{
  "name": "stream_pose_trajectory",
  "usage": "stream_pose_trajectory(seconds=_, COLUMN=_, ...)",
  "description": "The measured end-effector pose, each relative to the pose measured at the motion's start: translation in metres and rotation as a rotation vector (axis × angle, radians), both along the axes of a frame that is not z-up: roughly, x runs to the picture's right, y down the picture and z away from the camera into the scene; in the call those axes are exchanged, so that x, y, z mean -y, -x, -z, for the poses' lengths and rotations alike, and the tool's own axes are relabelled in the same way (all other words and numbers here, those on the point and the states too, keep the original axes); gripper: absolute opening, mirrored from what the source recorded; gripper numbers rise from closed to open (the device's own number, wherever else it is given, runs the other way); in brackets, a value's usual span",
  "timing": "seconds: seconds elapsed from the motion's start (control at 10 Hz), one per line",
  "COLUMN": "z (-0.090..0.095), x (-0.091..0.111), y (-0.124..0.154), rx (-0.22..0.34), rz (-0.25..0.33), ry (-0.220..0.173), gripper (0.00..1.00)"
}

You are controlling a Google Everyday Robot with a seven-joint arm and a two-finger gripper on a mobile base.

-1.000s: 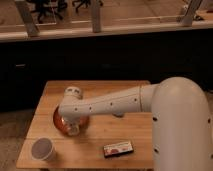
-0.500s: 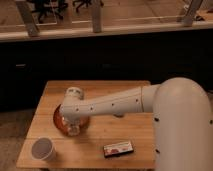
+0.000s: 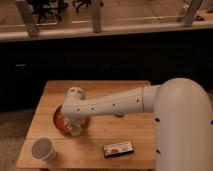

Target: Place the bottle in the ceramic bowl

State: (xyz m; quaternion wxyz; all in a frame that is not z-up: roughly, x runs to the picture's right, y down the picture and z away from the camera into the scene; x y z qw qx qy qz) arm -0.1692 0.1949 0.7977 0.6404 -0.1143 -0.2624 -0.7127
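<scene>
The ceramic bowl [image 3: 61,120] is a shallow red-orange dish on the left part of the wooden table [image 3: 115,90]. My white arm reaches in from the right, and the gripper [image 3: 73,125] points down into the bowl, covering most of it. A pale, see-through shape at the gripper's tip, low inside the bowl's near side, looks like the bottle [image 3: 75,131]. I cannot tell whether the bottle rests on the bowl or hangs just above it.
A white-grey cup [image 3: 42,148] stands at the table's front left corner, close to the bowl. A flat red and white packet [image 3: 119,148] lies near the front edge. A dark counter and glass wall run behind the table.
</scene>
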Motion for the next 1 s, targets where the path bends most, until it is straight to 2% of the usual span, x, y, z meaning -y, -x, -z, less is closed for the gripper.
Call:
stream_pose_trajectory(seconds=0.7, z=0.002, x=0.002, y=-0.001, rx=-0.004, rz=-0.018, ry=-0.002, gripper=0.80)
stream_pose_trajectory(seconds=0.8, z=0.002, x=0.005, y=-0.002, rx=-0.009, rz=-0.025, ry=-0.014, gripper=0.80)
stream_pose_trajectory(seconds=1.0, z=0.007, x=0.030, y=-0.008, rx=-0.024, rz=-0.066, ry=-0.074, gripper=0.80)
